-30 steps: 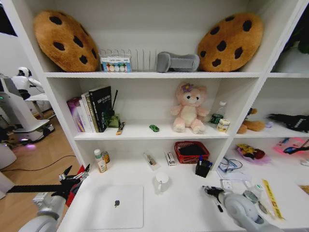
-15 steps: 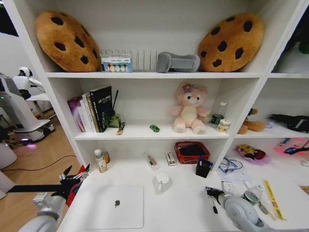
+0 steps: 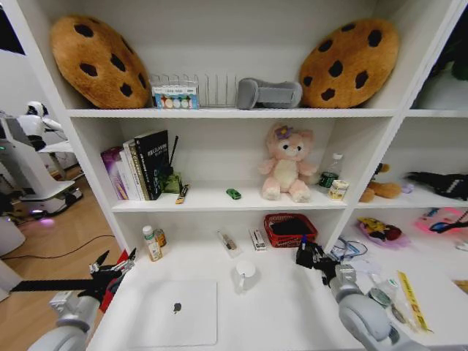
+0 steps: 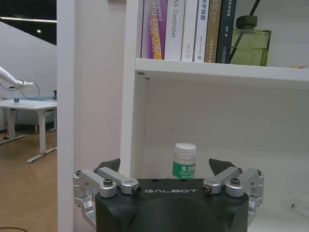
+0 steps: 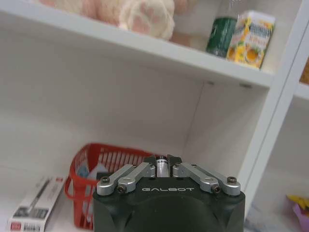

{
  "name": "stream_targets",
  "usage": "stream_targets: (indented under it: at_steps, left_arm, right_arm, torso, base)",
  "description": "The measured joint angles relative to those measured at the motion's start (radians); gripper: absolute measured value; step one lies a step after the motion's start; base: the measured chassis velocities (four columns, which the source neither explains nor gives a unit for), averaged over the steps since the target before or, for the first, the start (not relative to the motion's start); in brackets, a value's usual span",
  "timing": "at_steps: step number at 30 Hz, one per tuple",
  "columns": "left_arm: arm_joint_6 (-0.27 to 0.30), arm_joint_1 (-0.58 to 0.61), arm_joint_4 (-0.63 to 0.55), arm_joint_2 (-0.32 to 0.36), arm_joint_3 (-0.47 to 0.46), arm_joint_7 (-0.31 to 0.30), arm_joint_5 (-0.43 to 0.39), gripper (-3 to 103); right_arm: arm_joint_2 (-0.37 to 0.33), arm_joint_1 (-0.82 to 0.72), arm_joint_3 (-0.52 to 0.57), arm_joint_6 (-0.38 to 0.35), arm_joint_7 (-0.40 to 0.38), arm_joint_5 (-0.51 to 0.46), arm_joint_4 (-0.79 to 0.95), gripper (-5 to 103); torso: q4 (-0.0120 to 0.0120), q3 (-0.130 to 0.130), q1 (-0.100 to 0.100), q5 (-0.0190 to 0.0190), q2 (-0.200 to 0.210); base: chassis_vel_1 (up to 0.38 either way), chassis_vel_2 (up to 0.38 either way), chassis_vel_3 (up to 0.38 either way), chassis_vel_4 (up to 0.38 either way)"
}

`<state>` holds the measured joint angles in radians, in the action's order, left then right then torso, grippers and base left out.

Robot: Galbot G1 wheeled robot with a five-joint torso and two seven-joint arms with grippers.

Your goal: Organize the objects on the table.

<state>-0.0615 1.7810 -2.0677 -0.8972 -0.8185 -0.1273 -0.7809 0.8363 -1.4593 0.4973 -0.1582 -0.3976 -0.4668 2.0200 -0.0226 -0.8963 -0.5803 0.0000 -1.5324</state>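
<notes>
Setting: white shelving joined to a long white table (image 3: 278,307); books, a pink bear and two cookie cushions on the shelves above.
Right gripper (image 3: 313,257): raised at the back of the table, just beside the black pen cup (image 3: 303,255) and the red basket (image 3: 290,229). In the right wrist view the jaws are drawn close together on a thin metal-tipped rod, which I take to be a marker (image 5: 161,168).
Left gripper (image 3: 115,265): parked off the table's left end, jaws wide apart and holding nothing; a small white bottle (image 4: 184,160) stands beyond it.
Laptop (image 3: 175,313): flat and closed on the near left of the table.
Toy car (image 3: 233,194): on the middle shelf, near the bear.
Handling, marker: light, stiff, smooth and likely to roll; best pinched mid-barrel and kept upright over the cup.
Handling, cup: light, probably easy to tip if nudged at the rim.
Change: half a second ago the right gripper was lower and nearer the table's front, with a dark marker at its tip; it has since lifted and reached back toward the cup.
</notes>
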Motion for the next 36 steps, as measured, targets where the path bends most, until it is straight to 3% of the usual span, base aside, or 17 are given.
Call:
stream_targets:
  at_steps: [13,36]
  left_arm:
    - [0.0,0.0,0.0,0.0,0.0,0.0,0.0,100]
    - [0.0,0.0,0.0,0.0,0.0,0.0,0.0,100]
  right_arm:
    - [-0.008,0.195,-0.085,0.269,0.107,0.143,-0.225,10]
    - [0.022,0.269,-0.156,0.333,0.132,0.183,-0.389,10]
  torso:
    - [0.0,0.0,0.0,0.0001,0.0]
    - [0.0,0.0,0.0,0.0001,0.0]
  base:
    - [0.0,0.0,0.0,0.0]
    - [0.0,0.0,0.0,0.0]
